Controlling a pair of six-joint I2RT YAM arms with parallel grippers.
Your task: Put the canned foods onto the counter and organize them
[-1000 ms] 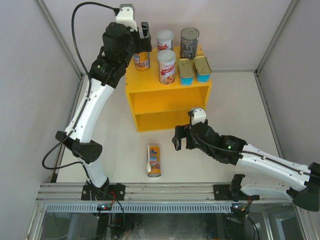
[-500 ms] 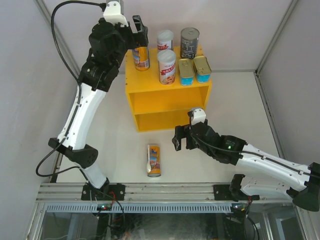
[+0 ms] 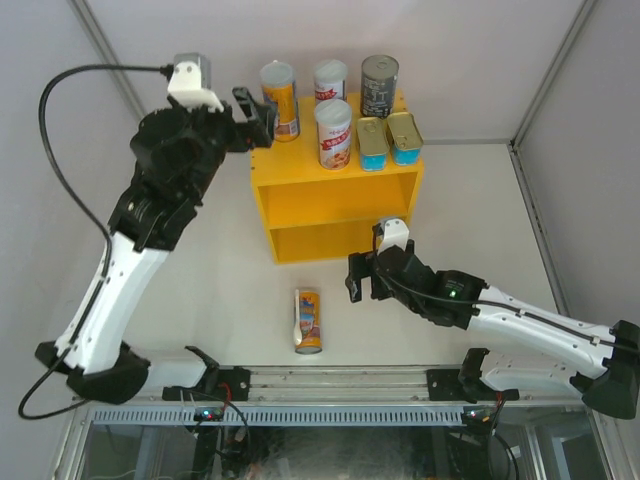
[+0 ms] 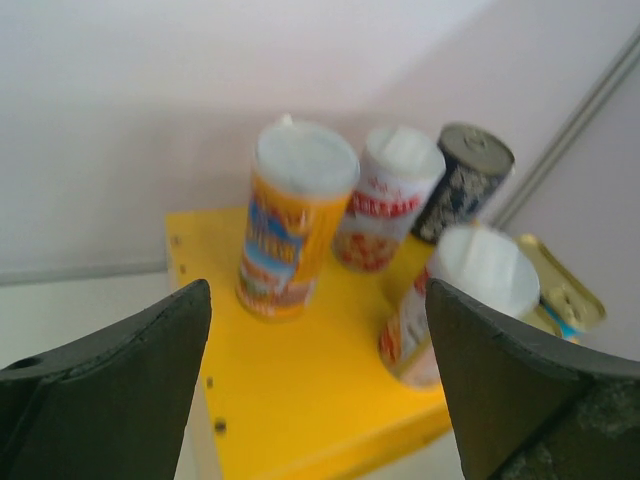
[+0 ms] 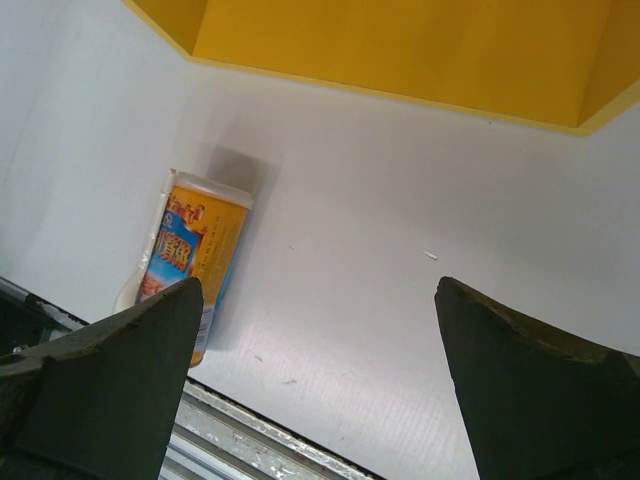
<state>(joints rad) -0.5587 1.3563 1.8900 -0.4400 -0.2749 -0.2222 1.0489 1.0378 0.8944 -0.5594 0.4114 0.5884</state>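
Note:
The yellow counter (image 3: 335, 190) bears an upright orange-blue can (image 3: 280, 100), two white-red cans (image 3: 331, 80) (image 3: 334, 133), a dark grey can (image 3: 379, 86) and two teal tins (image 3: 372, 143) (image 3: 404, 137). My left gripper (image 3: 256, 112) is open and empty, just left of the orange-blue can and apart from it. The left wrist view shows that can (image 4: 293, 230) beyond the open jaws. A second orange-blue can with a white spoon (image 3: 308, 320) lies on the table. My right gripper (image 3: 362, 278) is open and empty, to its right. That can also shows in the right wrist view (image 5: 190, 260).
The counter has two open front compartments (image 3: 340, 238), and its lower edge shows in the right wrist view (image 5: 400, 50). A metal rail (image 3: 330, 380) runs along the table's near edge. Grey walls enclose the table on the left, back and right.
My left gripper has let go of the orange-blue can on the counter top and drawn back to the left. The right arm has barely moved.

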